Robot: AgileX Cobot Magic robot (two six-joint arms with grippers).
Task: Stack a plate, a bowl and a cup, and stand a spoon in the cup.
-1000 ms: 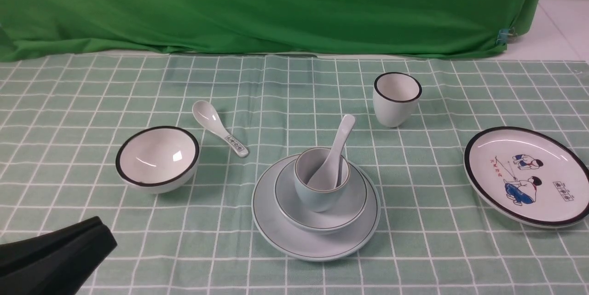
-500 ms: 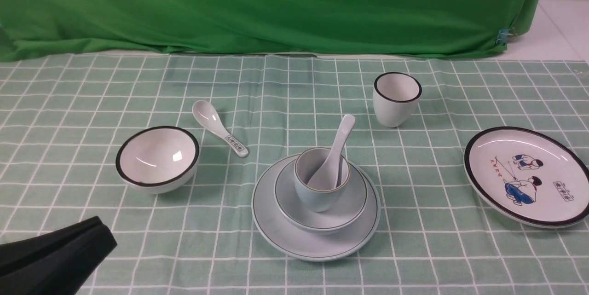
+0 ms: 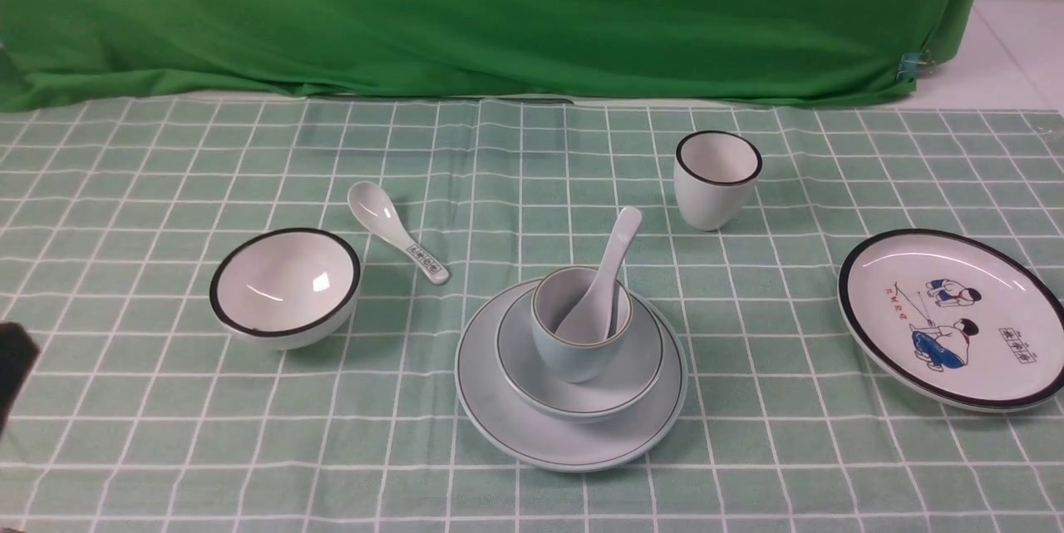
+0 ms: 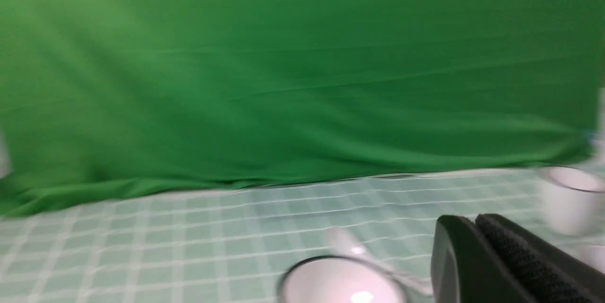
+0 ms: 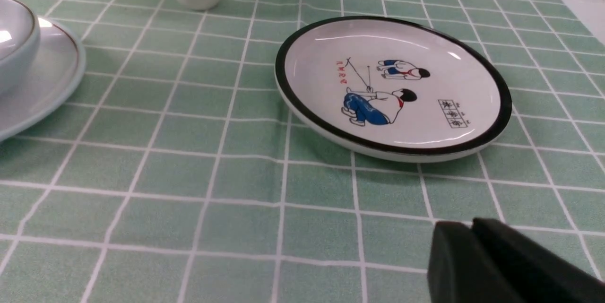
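Black left gripper (image 4: 477, 246) – jaws pressed together | clear of cup (image 3: 580, 321)

Left arm (image 3: 12, 371): withdrawn toward the near left edge; only a small dark sliver shows in the front view, where a broad dark wedge lay over the near left cloth before.
Cloth (image 3: 125, 450): near left squares, earlier covered by the arm, now exposed.
Left gripper (image 4: 475, 227): fingers pressed together; its wrist view is blurred by motion.
Tableware: no displacement observed.
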